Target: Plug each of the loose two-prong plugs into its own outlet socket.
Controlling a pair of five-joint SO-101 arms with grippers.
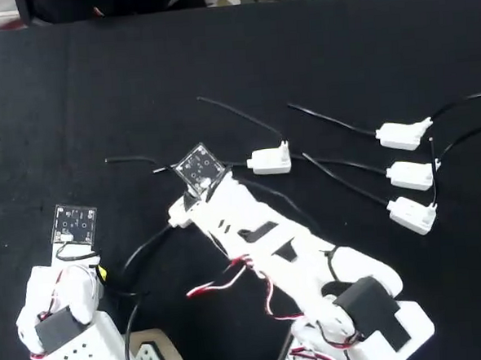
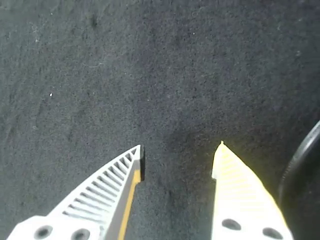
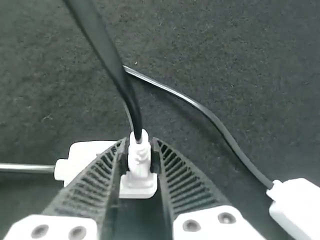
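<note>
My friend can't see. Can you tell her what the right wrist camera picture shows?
The jaws of the right gripper are shut on a small white plug, whose black cord runs away over the black cloth. A second white piece lies beside the jaws, and a third white piece, also corded, lies farther off.

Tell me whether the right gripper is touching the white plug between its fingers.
Touching. The right wrist view shows the right gripper closed on the white plug, with both black fingers pressed against its sides and no gap.
</note>
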